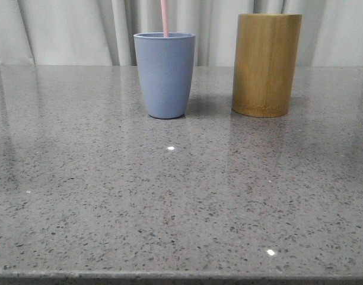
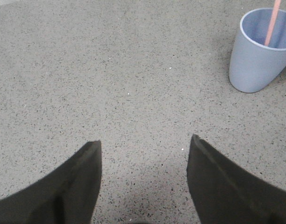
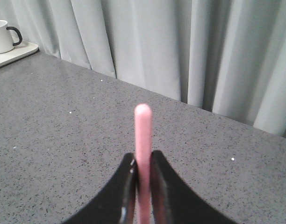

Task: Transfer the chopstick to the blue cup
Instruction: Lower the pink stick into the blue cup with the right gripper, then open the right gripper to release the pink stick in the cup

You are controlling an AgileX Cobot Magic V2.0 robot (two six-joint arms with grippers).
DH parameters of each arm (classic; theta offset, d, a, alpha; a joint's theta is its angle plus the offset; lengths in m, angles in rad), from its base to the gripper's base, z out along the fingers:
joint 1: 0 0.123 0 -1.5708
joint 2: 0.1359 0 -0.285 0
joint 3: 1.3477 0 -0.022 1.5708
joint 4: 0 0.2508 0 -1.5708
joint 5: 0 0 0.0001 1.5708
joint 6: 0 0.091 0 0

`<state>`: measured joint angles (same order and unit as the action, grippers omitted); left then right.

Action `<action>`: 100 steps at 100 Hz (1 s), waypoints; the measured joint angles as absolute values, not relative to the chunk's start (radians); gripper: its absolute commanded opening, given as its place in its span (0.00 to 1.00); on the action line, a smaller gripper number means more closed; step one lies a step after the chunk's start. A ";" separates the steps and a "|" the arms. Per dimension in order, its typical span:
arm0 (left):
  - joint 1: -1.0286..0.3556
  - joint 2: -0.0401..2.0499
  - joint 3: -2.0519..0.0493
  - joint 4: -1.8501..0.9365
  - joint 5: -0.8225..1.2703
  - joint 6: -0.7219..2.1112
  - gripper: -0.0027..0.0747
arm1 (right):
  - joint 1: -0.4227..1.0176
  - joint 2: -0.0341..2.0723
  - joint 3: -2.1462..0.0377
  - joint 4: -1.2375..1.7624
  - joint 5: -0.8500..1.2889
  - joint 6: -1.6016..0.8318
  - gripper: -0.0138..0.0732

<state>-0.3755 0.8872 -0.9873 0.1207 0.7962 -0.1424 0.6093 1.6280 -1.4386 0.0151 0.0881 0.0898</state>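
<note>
The blue cup (image 1: 164, 74) stands upright at the back middle of the grey table. A pale-pink chopstick (image 1: 164, 18) rises from inside it and runs out of the top of the front view. The cup (image 2: 259, 53) and the chopstick (image 2: 273, 22) in it also show in the left wrist view. My right gripper (image 3: 143, 161) is shut on the chopstick (image 3: 143, 130), whose rounded end sticks out past the fingertips; this gripper is out of the front view. My left gripper (image 2: 145, 142) is open and empty over bare table, some way from the cup.
A taller tan bamboo cylinder holder (image 1: 266, 64) stands to the right of the blue cup. Grey curtains hang behind the table. A white mug (image 3: 3, 36) with a black handle sits on a white tray (image 3: 19, 52) at a far table corner.
</note>
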 measured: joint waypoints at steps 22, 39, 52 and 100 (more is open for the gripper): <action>-0.376 0.887 -0.987 0.121 0.796 -0.142 0.55 | 0.609 1.628 -1.438 0.015 0.088 0.090 0.49; -0.376 0.887 -0.987 0.121 0.796 -0.142 0.55 | 0.609 1.628 -1.438 0.015 0.088 0.090 0.49; -0.376 0.887 -0.987 0.121 0.796 -0.142 0.55 | 0.609 1.619 -1.438 0.015 0.092 0.090 0.49; -0.376 0.879 -0.974 0.121 0.796 -0.142 0.55 | 0.609 1.479 -1.398 0.007 0.220 0.090 0.49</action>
